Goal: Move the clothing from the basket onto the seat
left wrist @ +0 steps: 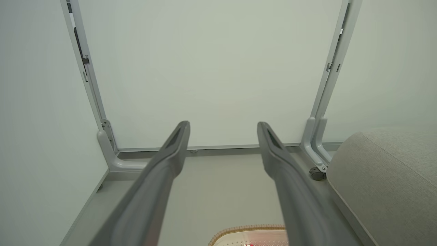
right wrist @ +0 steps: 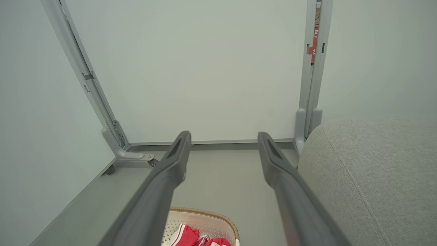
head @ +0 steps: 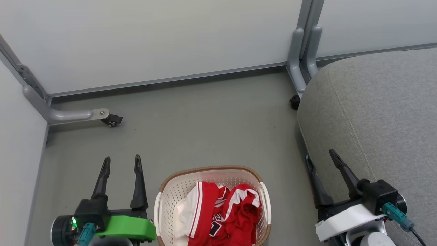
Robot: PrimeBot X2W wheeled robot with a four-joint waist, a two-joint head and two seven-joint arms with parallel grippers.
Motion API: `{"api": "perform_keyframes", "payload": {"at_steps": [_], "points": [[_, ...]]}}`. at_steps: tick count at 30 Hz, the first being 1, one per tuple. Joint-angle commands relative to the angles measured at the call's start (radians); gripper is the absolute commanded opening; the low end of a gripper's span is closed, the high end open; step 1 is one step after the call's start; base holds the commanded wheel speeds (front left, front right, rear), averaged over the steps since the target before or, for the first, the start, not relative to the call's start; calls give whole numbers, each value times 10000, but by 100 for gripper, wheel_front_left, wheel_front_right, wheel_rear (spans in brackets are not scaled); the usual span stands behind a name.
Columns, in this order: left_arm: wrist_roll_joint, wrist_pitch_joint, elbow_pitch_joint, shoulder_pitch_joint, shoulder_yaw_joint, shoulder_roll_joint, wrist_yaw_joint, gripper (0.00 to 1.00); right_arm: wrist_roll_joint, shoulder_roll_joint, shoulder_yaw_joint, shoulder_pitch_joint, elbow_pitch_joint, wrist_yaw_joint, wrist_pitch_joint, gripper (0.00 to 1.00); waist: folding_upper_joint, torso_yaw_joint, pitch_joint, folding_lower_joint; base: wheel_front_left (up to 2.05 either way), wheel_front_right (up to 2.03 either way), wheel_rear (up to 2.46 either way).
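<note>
Piled in the basket [head: 211,168] beside the seat [head: 375,119], the clothing [head: 232,212] is not yet touched, and the left hand [head: 122,158] and the right hand [head: 320,154] are held wide open and empty on either side, likely ready for grabbing.

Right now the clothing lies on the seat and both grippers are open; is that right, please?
No: the head view shows the clothing in the basket, not on the seat. The left gripper and right gripper are open.
</note>
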Motion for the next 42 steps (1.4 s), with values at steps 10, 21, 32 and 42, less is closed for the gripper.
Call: {"api": "perform_keyframes", "payload": {"at_steps": [10,21,32,42], "points": [[915,-246,-126,200,-150,4,119,100,-829,-62,121,171,-157,0,-250,100,0,-62,-4,0,0,0,0],[1305,-357,42,284,-253,8,149,100,-1245,-66,195,210,-212,0,-363,100,0,-79,-43,0,0,0,0],[1243,-357,46,312,-280,7,127,100,-1237,-64,221,275,-187,-1,-363,100,0,-73,-88,0,0,0,0],[276,-345,391,256,-152,8,2,100,-1202,-65,253,312,-162,-1,-362,100,0,-63,38,0,0,0,0]]}}
